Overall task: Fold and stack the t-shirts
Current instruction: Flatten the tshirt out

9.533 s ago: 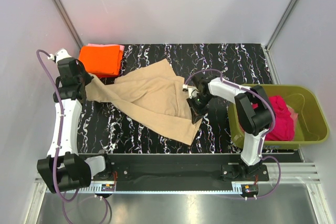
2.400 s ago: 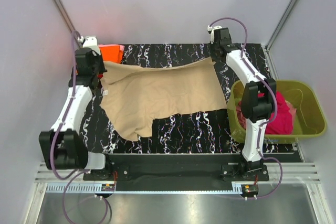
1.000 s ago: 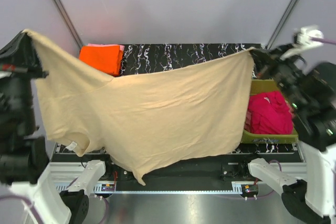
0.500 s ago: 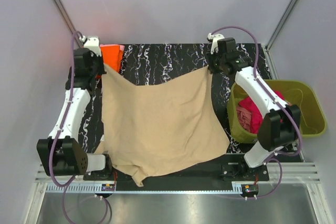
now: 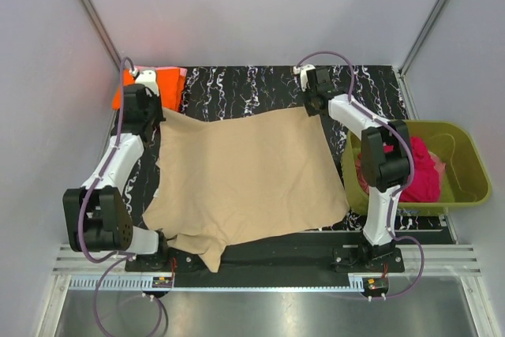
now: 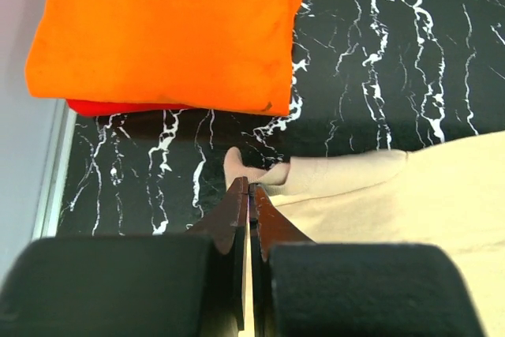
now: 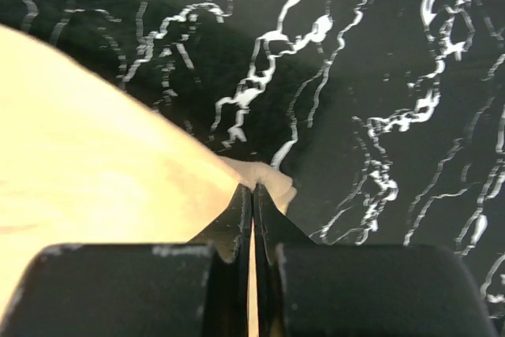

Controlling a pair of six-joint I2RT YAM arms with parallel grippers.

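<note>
A tan-beige t-shirt (image 5: 245, 175) is spread over the black marble table (image 5: 237, 84), its near hem hanging past the front edge. My left gripper (image 5: 155, 116) is shut on its far left corner (image 6: 260, 183); my right gripper (image 5: 314, 108) is shut on its far right corner (image 7: 264, 179). A folded bright orange t-shirt (image 5: 170, 83) sits at the back left, just beyond the left gripper (image 6: 249, 189), with a pink edge (image 5: 183, 72) showing beneath it; in the left wrist view the orange t-shirt (image 6: 170, 29) lies on a red layer. A magenta-red t-shirt (image 5: 418, 175) lies crumpled in the tub.
An olive-green plastic tub (image 5: 465, 163) stands off the table's right side, beside the right arm. Grey walls and slanted metal posts (image 5: 91, 13) close in the back and sides. A metal rail (image 5: 260, 262) with the arm bases runs along the near edge.
Both arms swung the tan shirt up into the air, then brought it down. Its nearer part now lies on the table, the far corners still held up toward the back.
</note>
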